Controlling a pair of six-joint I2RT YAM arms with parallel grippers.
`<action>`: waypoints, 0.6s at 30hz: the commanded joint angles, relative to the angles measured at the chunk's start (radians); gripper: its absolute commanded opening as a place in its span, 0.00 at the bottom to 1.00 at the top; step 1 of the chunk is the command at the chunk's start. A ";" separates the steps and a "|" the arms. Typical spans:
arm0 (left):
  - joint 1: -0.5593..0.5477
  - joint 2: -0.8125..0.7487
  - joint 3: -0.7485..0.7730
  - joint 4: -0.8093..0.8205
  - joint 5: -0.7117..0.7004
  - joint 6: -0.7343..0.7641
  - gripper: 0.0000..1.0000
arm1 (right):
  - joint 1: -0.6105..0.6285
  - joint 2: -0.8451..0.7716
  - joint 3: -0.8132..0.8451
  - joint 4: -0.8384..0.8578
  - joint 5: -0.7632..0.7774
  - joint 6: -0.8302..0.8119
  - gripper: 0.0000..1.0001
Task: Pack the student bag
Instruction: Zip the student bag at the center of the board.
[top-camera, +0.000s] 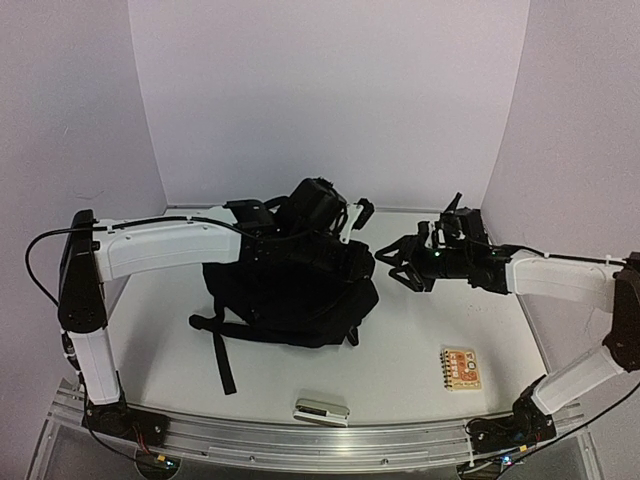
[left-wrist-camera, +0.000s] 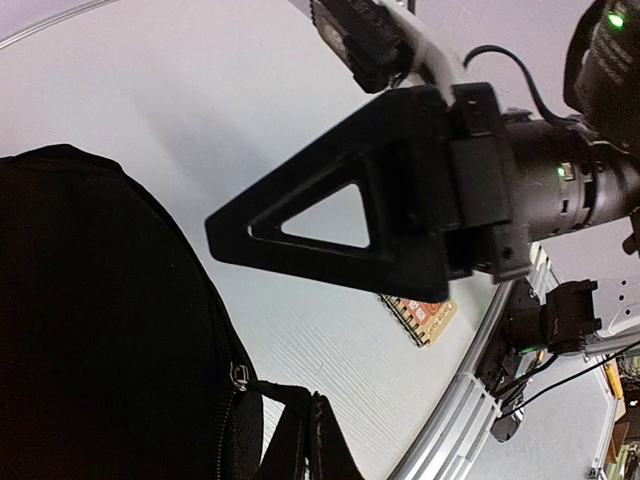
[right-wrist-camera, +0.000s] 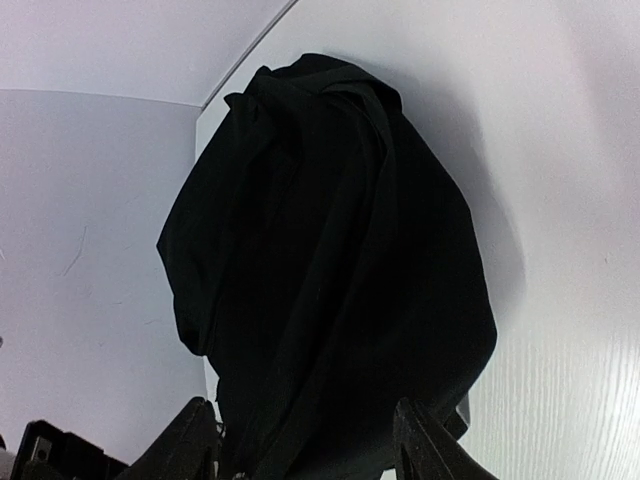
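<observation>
Left end effector (left-wrist-camera: 305, 440) pinched shut on the student bag (top-camera: 290, 290) near its zipper, bag upright on the bench (top-camera: 420, 330) left of centre, right end effector (top-camera: 392, 270) with fingers spread, just beside the bag's right side, spiral notebook (top-camera: 461, 367) lying near front right

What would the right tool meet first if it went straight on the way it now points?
Likely the student bag: it fills the view ahead of the open right tool, though depth is unclear.
</observation>
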 joint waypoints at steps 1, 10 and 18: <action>-0.008 -0.024 0.073 0.075 0.065 0.021 0.00 | 0.013 -0.100 -0.055 -0.023 -0.016 0.043 0.55; -0.009 -0.022 0.052 0.102 0.110 0.006 0.00 | 0.046 -0.070 -0.043 -0.013 -0.013 0.042 0.43; -0.009 -0.023 0.036 0.107 0.118 0.001 0.00 | 0.077 0.016 -0.026 0.073 -0.035 0.061 0.36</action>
